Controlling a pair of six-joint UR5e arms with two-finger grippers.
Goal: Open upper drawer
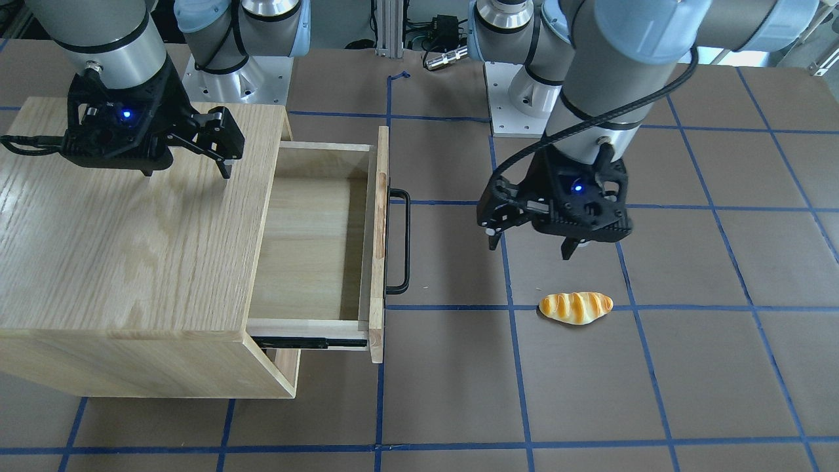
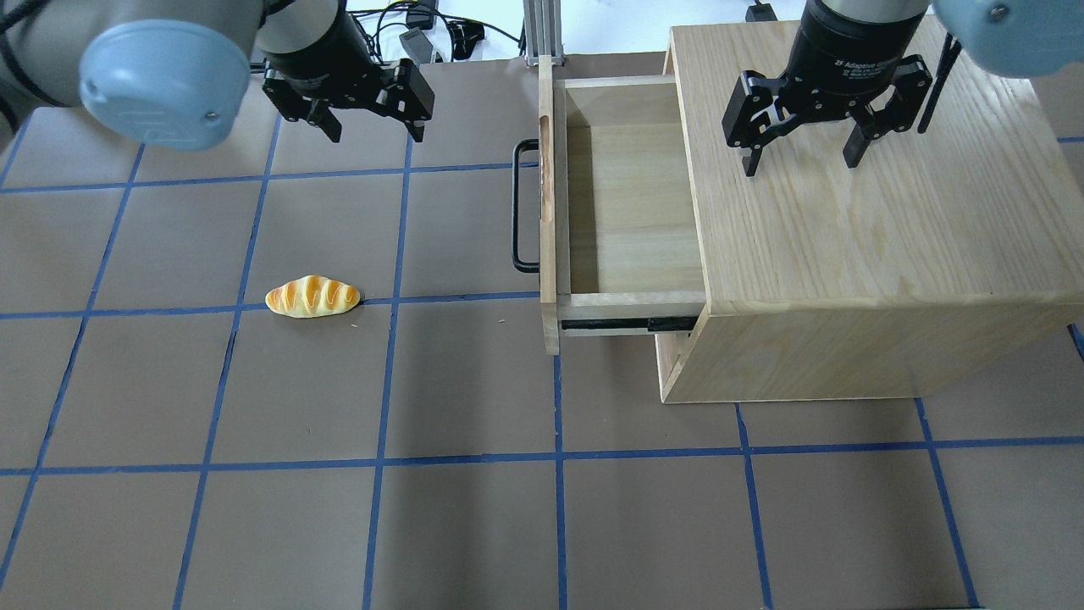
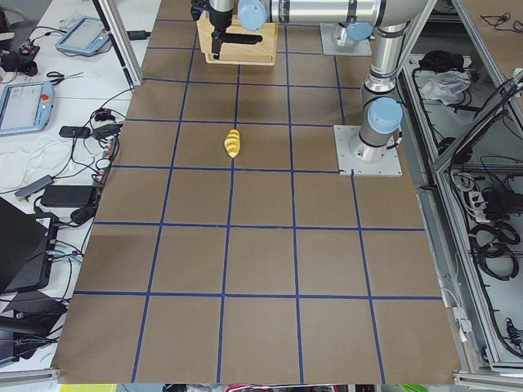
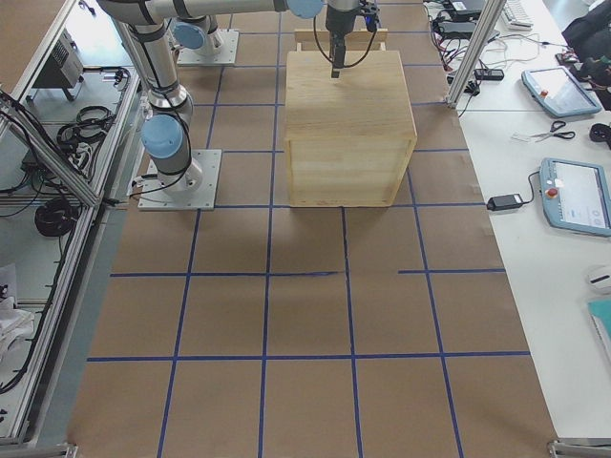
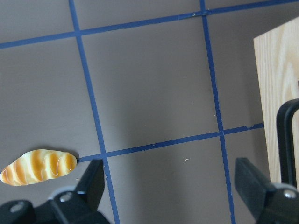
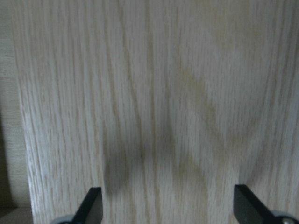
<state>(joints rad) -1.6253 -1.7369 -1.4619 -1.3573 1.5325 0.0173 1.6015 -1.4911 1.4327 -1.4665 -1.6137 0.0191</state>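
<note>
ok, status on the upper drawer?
Left gripper open, empty. Right gripper open above cabinet. Upper drawer pulled out, handle unheld. Bread roll lies apart, nothing blocking.

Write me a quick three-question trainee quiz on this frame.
1. True or false: the upper drawer is pulled out of the cabinet.
2. The right gripper hovers over: A) the cabinet's top, B) the drawer's inside, C) a tray.
3. Is the left gripper open or shut, and what food item lies near it?
Key: 1 true; 2 A; 3 open, a bread roll.
</note>
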